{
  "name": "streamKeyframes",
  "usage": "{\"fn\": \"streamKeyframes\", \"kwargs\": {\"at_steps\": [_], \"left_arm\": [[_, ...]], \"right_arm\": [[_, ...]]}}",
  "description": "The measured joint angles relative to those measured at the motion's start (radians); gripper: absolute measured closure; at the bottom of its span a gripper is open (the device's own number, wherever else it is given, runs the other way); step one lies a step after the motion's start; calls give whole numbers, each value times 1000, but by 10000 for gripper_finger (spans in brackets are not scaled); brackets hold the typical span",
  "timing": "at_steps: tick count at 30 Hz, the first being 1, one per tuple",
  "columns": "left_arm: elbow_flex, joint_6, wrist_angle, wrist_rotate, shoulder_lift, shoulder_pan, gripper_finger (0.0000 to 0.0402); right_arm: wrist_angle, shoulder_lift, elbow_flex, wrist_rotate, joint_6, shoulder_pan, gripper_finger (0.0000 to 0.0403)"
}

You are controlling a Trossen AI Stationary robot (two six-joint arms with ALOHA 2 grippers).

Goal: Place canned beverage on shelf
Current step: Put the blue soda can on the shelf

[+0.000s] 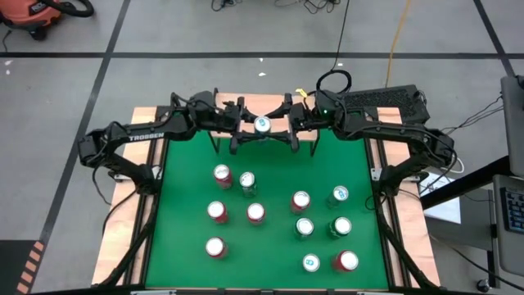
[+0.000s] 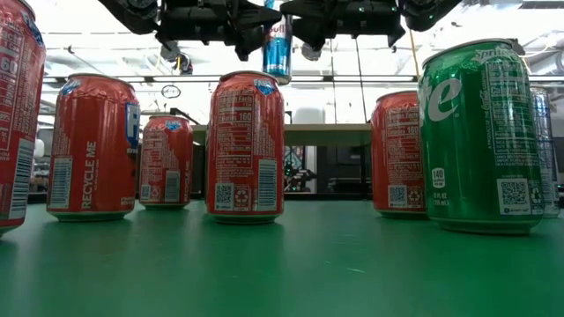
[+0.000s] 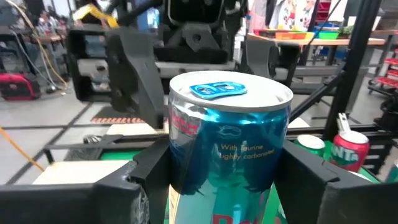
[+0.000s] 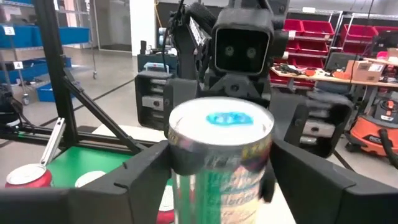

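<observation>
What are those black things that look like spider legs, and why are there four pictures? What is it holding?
They are two robot arms. One picture looks down from above the table, one looks across it from table height, and one camera rides on each arm's wrist. On the green table stand red cans and green cans. At the far end the arms meet, and a slim blue can hangs in the air between them. The left gripper has its jaws closed on it. The right gripper is right at the can from the other side.
</observation>
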Motion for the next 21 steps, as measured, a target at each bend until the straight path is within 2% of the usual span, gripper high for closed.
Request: {"fn": "streamKeyframes", "kwargs": {"at_steps": [7, 11, 17, 19, 21], "left_arm": [[-1, -22, -1, -1, -5, 7, 182], [-2, -22, 4, 2, -27, 21, 183], [-2, -23, -2, 2, -87, 76, 183], [-2, -23, -13, -1, -110, 108, 183], [-6, -38, -19, -49, -132, 139, 183]], "right_arm": [[-53, -22, 0, 55, 3, 0, 90], [-84, -52, 0, 70, 8, -1, 86], [-224, -127, 0, 213, 6, 2, 86], [-289, -145, 0, 217, 6, 2, 85], [-344, -156, 0, 218, 7, 7, 85]]}}
